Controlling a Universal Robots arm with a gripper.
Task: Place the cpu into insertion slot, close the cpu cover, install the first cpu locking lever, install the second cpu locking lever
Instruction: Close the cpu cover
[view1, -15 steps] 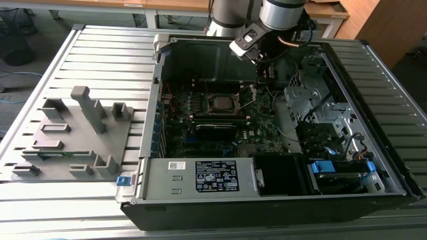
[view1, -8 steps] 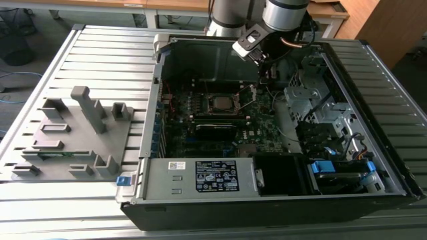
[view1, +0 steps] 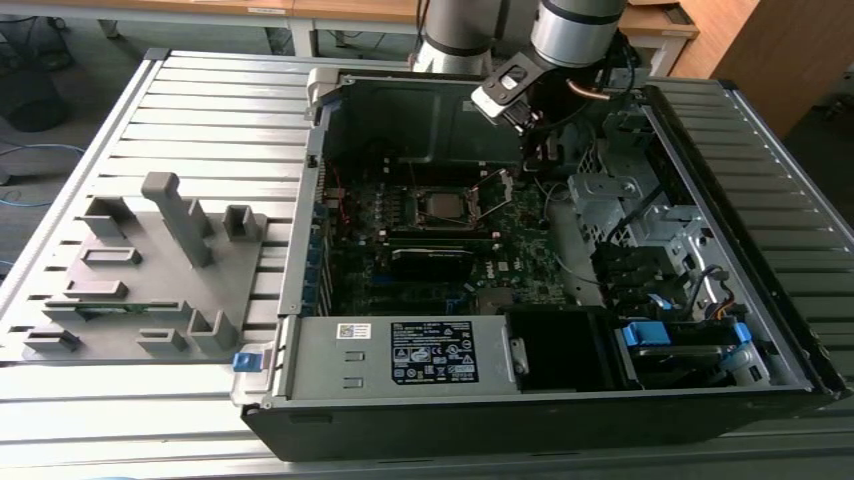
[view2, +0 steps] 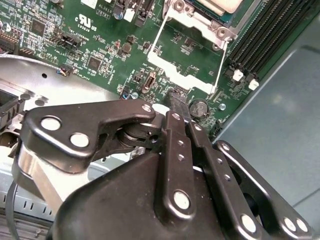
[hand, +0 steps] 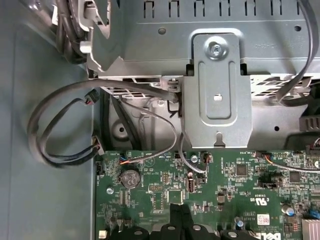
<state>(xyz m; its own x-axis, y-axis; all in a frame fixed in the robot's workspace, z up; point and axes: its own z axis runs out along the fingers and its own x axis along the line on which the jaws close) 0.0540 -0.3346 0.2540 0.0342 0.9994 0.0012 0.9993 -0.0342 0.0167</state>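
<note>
I have the gripper (view2: 178, 100) low inside the case, its fingers (view2: 175, 135) pressed together on nothing, the tip just beside the free edge of the open cpu cover (view2: 172, 67), probably so it can push the cover. At the top edge of the second wrist view, the cpu (view2: 220, 4) looks already seated in the insertion slot (view2: 207, 22).

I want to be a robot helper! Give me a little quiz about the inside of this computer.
1. Fill in: the grey fixture tray sits to the exterior view's ____ of the computer case.
2. True or false: the cpu cover lies shut flat over the cpu.
3. Which is the tool nearest? A: the cpu cover's free edge. B: the grey fixture tray. C: the power supply box.
Key: 1 left. 2 false; the cover is swung open. 3 A.
</note>
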